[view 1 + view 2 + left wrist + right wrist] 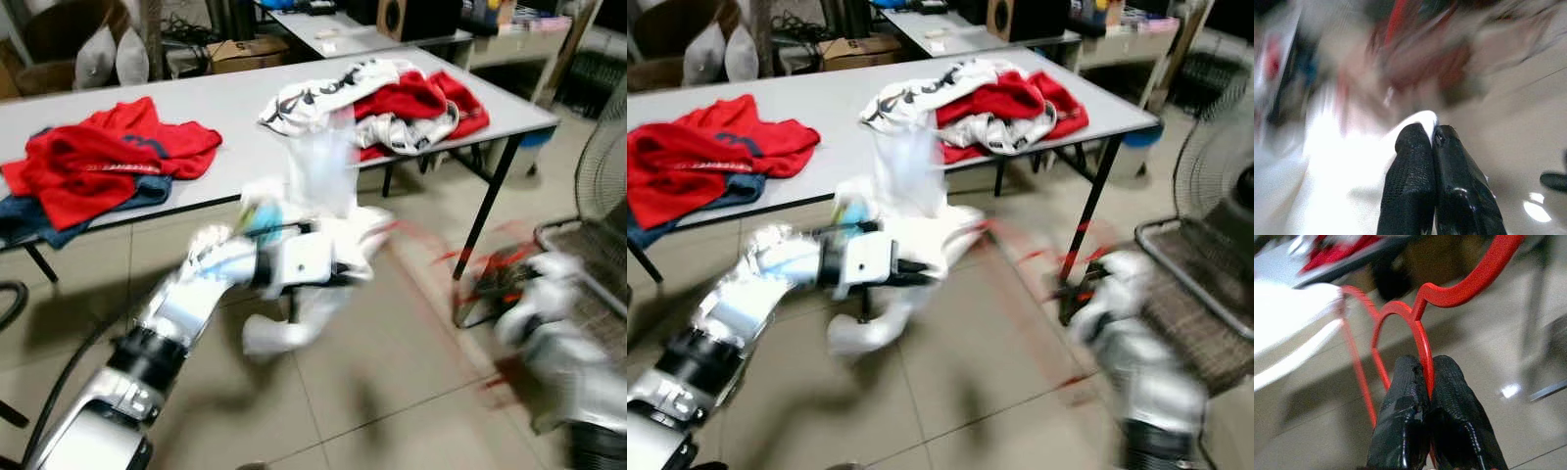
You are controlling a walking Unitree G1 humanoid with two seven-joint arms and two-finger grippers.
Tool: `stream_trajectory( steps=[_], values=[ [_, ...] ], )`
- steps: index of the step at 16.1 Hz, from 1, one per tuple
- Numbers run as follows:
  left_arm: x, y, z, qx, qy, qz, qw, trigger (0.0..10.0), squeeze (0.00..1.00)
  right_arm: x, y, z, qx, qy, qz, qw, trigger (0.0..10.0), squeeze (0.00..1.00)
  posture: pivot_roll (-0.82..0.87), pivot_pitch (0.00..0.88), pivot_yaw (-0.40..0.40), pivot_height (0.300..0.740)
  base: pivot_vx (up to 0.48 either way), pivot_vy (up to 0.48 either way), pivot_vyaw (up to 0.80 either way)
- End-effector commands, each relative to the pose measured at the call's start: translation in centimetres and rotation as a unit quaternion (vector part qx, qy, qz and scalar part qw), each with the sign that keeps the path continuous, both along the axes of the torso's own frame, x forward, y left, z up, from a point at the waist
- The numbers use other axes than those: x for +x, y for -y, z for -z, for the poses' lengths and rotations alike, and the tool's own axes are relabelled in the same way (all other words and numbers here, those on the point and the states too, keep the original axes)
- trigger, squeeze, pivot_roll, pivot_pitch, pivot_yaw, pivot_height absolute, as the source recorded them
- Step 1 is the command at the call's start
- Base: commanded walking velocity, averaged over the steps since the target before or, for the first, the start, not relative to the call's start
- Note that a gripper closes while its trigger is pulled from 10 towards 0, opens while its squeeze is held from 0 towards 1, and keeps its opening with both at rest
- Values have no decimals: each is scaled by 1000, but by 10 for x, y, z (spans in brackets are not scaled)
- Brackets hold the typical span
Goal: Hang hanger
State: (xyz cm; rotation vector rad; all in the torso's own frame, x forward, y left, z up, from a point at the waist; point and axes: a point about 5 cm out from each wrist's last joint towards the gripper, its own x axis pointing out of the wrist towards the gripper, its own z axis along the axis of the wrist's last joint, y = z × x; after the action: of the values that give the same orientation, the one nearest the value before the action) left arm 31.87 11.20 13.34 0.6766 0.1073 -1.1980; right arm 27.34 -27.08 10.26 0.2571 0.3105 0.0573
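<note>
A red wire hanger [1400,308] has its hook [1474,281] curving away past my right gripper [1425,363], which is shut on one of its wires. In the eye views the hanger is a blurred red streak [460,259] between my arms. My left gripper [1431,132] is shut on a white garment [323,255], held above the floor in front of the table. One end of the hanger reaches the white cloth [1298,308]. Both arms are blurred by motion.
A grey table [235,108] stands ahead with a red and blue clothes pile [98,157] on its left and a red and white pile [392,103] on its right. A standing fan [602,166] and a woven chair [588,264] are at the right. The floor is tiled.
</note>
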Motion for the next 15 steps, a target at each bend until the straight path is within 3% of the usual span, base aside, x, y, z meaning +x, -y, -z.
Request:
stream_trajectory(
  steps=[1,2,3,4,8,11,12,15],
  values=[
    [9,-9,9,14,-15,-82,996,10000,0,4,-2,-2,12,6,28,1000,10000,0,-85,0,79,740,0,0,0],
    [9,-8,13,21,-23,-90,995,10000,0,3,0,2,9,-5,39,999,10000,0,-85,0,79,740,0,0,0],
    [10,-3,18,33,-16,-93,995,10000,0,-1,-12,6,-34,-21,-2,999,10000,0,-101,0,86,740,0,0,0],
    [14,1,12,30,8,-91,995,10000,0,-7,-21,2,-31,-6,-27,999,10000,0,-101,0,91,740,0,0,0],
    [20,12,-5,12,62,-77,995,10000,0,-10,-33,-9,64,48,-59,995,10000,0,-88,0,94,740,0,0,0],
    [12,10,-6,-6,68,-71,995,10000,0,-4,-53,-23,193,86,-70,975,10000,0,-63,0,73,740,0,0,0],
    [10,10,-5,-12,66,-69,995,10000,0,-2,-55,-23,207,86,-67,972,10000,0,-61,0,71,740,0,0,0],
    [-1,17,-4,-55,65,-63,994,10000,0,9,-63,-30,329,102,-35,938,10000,0,-55,0,58,740,0,0,0]
  ],
)
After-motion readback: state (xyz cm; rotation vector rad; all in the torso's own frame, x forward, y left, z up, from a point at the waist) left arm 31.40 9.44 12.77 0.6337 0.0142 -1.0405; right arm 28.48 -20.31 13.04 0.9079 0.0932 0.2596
